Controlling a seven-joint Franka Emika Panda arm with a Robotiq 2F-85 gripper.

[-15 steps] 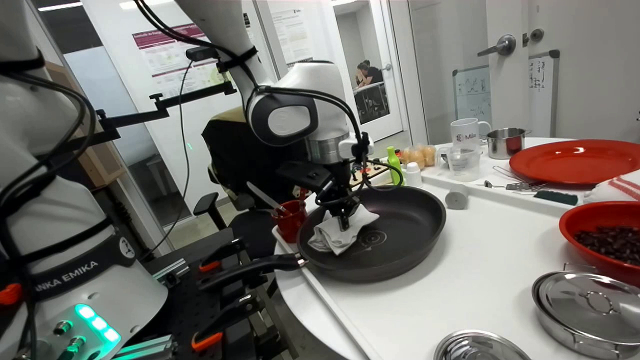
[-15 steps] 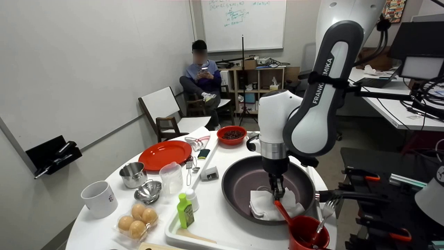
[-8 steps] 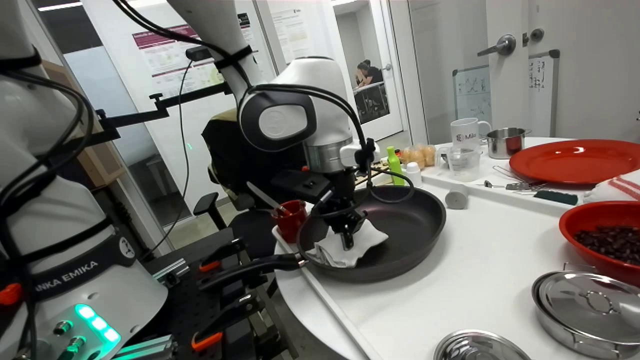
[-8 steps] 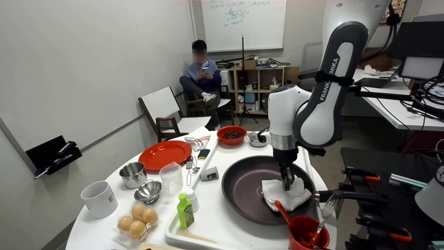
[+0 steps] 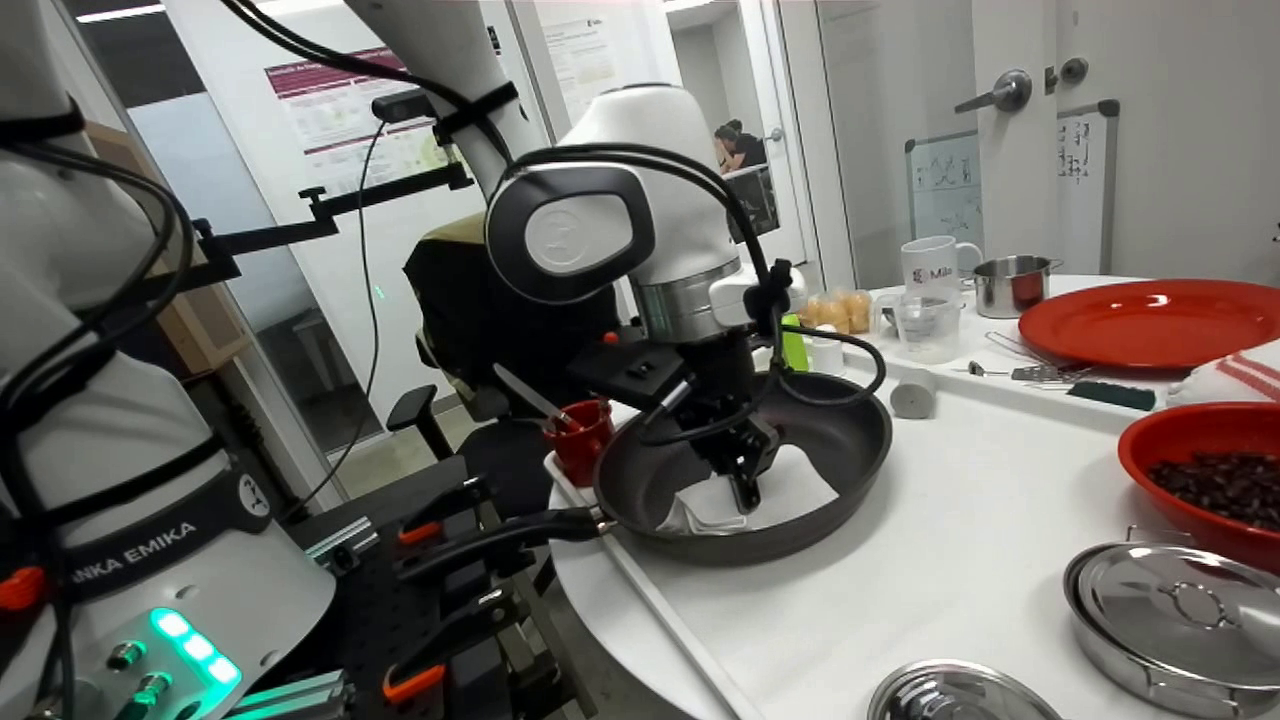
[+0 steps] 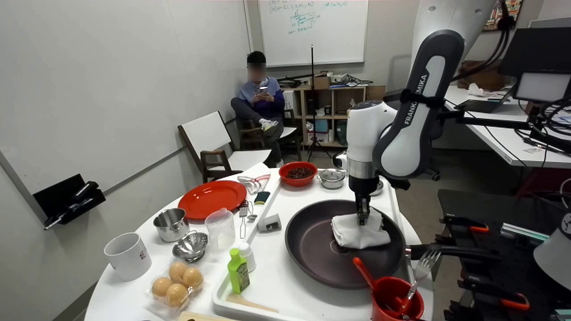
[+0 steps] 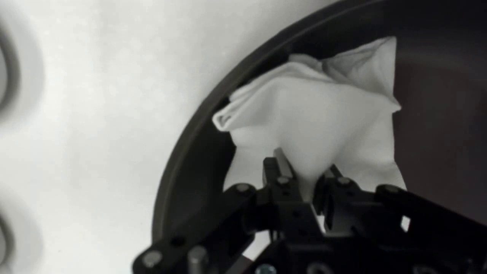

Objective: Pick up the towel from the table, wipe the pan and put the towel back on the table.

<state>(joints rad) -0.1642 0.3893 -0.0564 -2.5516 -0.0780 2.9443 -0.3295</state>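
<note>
Towel [image 6: 357, 236] rests inside the pan [image 6: 312, 236], between 1 and 2 o'clock of its middle in an exterior view, where a red cup [image 6: 378, 312] toward 5 o'clock hides some rim. In the wrist view, two round things [image 7: 2, 76] toward 10 and 8 o'clock are cut off too far to name; next, the gripper [image 7: 306, 161] enters from 6 o'clock, its fingers [image 7: 270, 167] pinching bunched cloth and hiding the lower folds; the pan, dark, is cut off toward 3 o'clock.
</note>
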